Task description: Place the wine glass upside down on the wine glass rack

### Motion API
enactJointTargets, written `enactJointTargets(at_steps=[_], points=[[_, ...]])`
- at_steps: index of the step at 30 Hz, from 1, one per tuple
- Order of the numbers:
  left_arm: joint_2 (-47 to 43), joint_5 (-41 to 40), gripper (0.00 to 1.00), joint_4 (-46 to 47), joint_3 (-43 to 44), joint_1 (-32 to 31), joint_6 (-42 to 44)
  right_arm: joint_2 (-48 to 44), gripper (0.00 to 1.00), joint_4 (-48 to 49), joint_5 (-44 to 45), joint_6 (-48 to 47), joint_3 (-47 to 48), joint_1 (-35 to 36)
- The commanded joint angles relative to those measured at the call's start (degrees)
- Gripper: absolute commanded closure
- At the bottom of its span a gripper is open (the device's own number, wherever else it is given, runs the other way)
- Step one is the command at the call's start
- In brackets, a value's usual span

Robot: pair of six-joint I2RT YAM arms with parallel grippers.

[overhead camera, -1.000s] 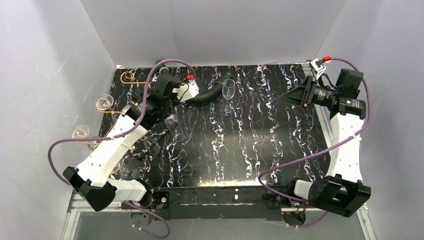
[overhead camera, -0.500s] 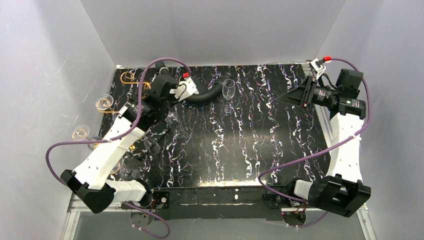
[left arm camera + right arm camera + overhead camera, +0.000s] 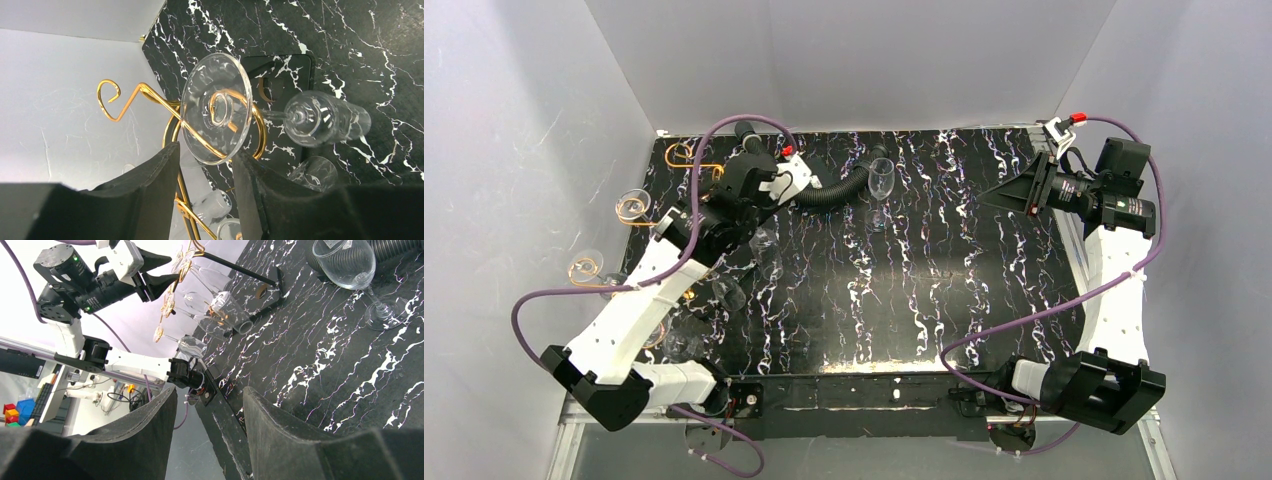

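A clear wine glass hangs upside down on the gold wire rack (image 3: 131,99). Its round foot (image 3: 216,107) rests over a gold loop and its bowl (image 3: 325,122) points down toward the table. My left gripper (image 3: 205,155) is open just below the foot; the foot's lower rim reaches between the fingertips and neither pad presses on it. A second wine glass (image 3: 881,185) stands upright on the table at the back centre, also in the right wrist view (image 3: 350,265). My right gripper (image 3: 210,395) is open and holds nothing, raised at the right side (image 3: 1014,190).
A black corrugated hose (image 3: 834,192) lies beside the upright glass. More glasses (image 3: 312,172) hang lower on the rack, whose black base plate (image 3: 295,67) sits on the marble table. Grey walls stand close on the left, back and right.
My left gripper has opened, letting go of the glass foot, and the left arm has drawn slightly back and left. The right arm has not moved.
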Motion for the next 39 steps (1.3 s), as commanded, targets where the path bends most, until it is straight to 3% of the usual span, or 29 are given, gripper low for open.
enactJointTargets(at_steps=[1, 28, 39], points=[[-2.39, -0.96, 0.56, -1.85, -0.63, 0.34, -2.18, -0.63, 0.41, 2.22, -1.44, 0.17, -0.70, -0.13], [-6.21, 5.85, 0.37, -8.80, 1.31, 0.34, -13.66, -0.23, 0.41, 2.12, -0.81, 0.18, -0.91, -0.13], [-8.65, 16.23, 0.19, -17.25, 11.12, 0.40, -29.54, 2.70, 0.39, -8.61, 4.88, -12.40, 6.56, 2.89]])
